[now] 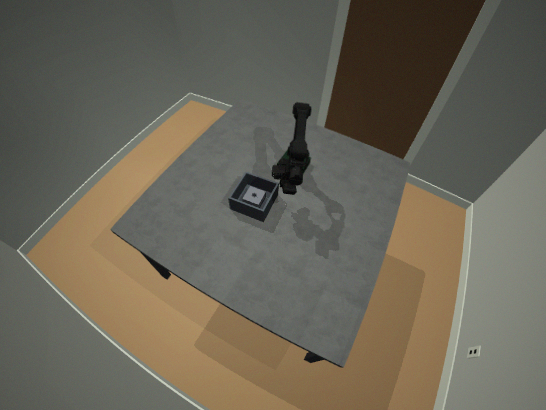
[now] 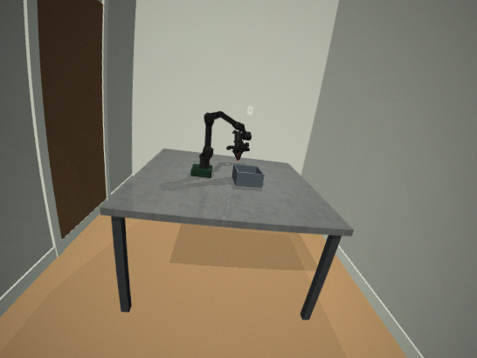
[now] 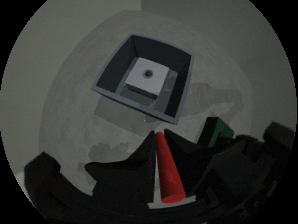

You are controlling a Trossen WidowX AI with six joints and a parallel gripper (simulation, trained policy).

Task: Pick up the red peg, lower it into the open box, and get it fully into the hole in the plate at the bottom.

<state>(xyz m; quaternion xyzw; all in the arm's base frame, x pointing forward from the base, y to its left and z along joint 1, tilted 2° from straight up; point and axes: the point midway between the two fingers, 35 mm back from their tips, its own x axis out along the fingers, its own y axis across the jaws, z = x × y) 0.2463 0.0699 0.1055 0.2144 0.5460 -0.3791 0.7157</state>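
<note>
Landmark: the box. Box [image 1: 246, 207] [image 2: 249, 179] [image 3: 135, 109] showing smooth, matt sides, looking like plastic. Plate [image 1: 254, 195] [image 3: 145, 77] inside the box looking flat and matt, plastic-like. Tabletop [image 1: 200, 240] [image 2: 210, 198] [image 3: 70, 110] under the box appearing mottled and dull, like stone or concrete. Peg [image 3: 169, 175] near the box showing a smooth surface, plastic-like. Gripper [image 2: 238, 158] [image 3: 159, 132] around the peg looking dark and mostly matt. Floor [image 1: 165, 340] [image 2: 197, 306] below the box's table looking even and matt.
</note>
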